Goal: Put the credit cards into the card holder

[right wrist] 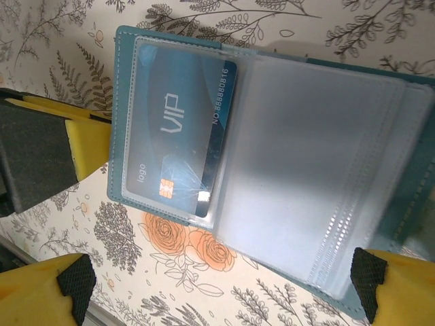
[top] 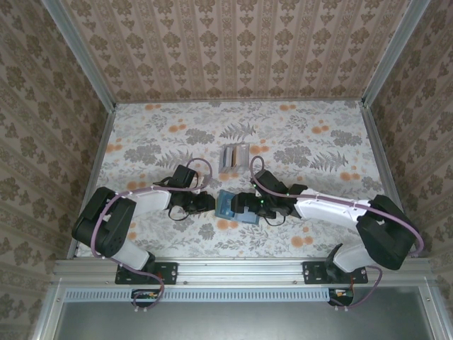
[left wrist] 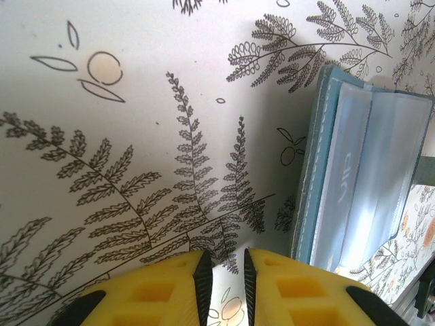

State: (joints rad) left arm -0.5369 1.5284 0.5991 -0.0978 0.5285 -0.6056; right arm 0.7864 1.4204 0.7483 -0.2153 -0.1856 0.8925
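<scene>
Dark teal folding wallet (right wrist: 309, 170) is lying open on a floral tablecloth (right wrist: 170, 255), clear plastic sleeves facing up. Blue rectangular plastic card (right wrist: 180, 136), marked VIP, is sitting inside the sleeve at 10 o'clock. Right gripper (right wrist: 221, 288) is standing with jaws spread wide, yellow fingers (right wrist: 34, 295) showing at 7 and 5 o'clock. Left gripper's yellow, black-padded finger (right wrist: 34, 159) is sitting at 9 o'clock, just beside the wallet.

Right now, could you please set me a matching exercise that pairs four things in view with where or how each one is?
Things:
1. blue card
2. teal wallet
3. card holder
4. right pincer

Places or states:
a. farther back than everything else here
b. lying unfolded
c. tucked behind clear plastic
d. wide open, gripping nothing

Pairs: 1-c, 2-b, 3-a, 4-d
</scene>
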